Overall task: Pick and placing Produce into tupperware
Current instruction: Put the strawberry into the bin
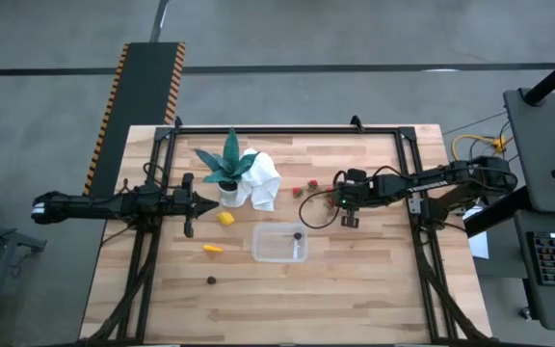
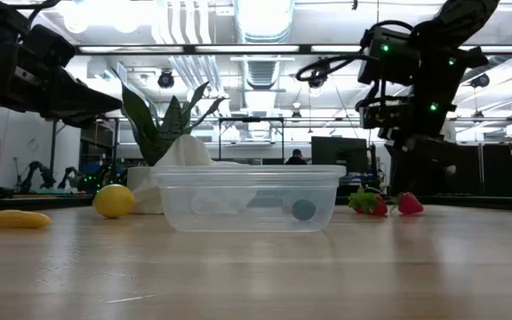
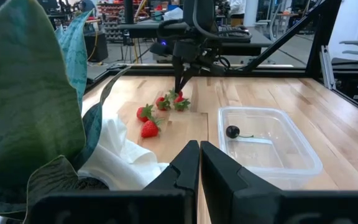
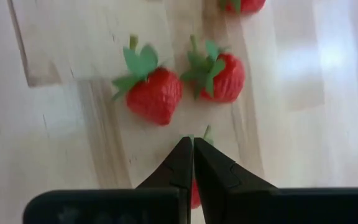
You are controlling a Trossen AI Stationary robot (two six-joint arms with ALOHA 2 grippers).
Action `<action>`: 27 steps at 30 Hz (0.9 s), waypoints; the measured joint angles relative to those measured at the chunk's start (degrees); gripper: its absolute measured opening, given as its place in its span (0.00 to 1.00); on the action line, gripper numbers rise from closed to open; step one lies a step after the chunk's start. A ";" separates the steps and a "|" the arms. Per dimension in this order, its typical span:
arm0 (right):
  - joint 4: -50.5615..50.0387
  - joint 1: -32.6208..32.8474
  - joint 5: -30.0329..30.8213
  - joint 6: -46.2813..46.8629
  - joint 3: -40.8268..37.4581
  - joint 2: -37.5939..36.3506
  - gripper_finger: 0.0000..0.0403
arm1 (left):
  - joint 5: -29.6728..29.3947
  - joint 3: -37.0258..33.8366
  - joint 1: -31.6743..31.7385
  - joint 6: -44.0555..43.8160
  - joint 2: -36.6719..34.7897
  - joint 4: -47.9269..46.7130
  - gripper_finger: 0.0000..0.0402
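Hovering: right end effector (image 4: 193, 142) shut, strawberry (image 4: 196, 186) beneath tips.

2 dark arms (image 1: 114, 205), black cables, green lights

You have the clear rectangular plastic tupperware (image 1: 278, 243) mid-table, a tiny dark round berry (image 1: 298, 235) inside it — round yellow lemon (image 1: 225, 219) to its left, red strawberries (image 1: 312, 187) behind, toward the right

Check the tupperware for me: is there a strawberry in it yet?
No. In the left wrist view the tupperware holds only a small dark round piece; the strawberries lie on the table outside it.
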 joint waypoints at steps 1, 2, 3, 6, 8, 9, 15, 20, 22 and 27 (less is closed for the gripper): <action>-0.04 0.00 0.00 -0.14 0.41 0.00 0.02 | 0.00 0.00 -0.02 0.00 0.00 0.02 0.00; -0.23 0.00 0.00 -0.39 0.83 0.00 0.02 | 0.00 0.00 -0.02 0.00 0.00 0.02 0.00; -0.35 0.00 -0.02 -0.53 1.21 -0.02 0.02 | 0.00 0.00 0.00 0.00 0.00 0.02 0.00; -1.26 0.00 0.00 -0.67 1.89 -0.04 0.02 | 0.00 0.00 -0.01 0.00 0.01 0.02 0.00; -2.33 -0.04 0.00 -0.58 2.08 -0.04 0.02 | 0.01 0.00 0.00 -0.01 0.02 0.02 0.00; -2.58 -0.11 0.00 -0.35 2.10 -0.04 0.02 | 0.00 0.00 0.00 0.00 0.00 0.02 0.00; -1.68 -0.85 -0.23 -2.17 2.01 -0.04 0.03 | 0.02 0.00 -0.02 -0.02 0.04 0.02 0.00; -1.30 -1.94 -2.60 -3.65 2.40 0.02 0.12 | 0.02 0.00 -0.02 0.00 0.02 0.02 0.00; -1.23 -2.44 -2.86 -3.68 2.38 0.02 0.19 | 0.00 0.00 -0.01 0.02 0.04 0.02 0.00; -0.98 -4.81 -3.14 -3.70 2.25 0.02 0.34 | 0.00 0.00 0.00 0.02 0.02 0.02 0.00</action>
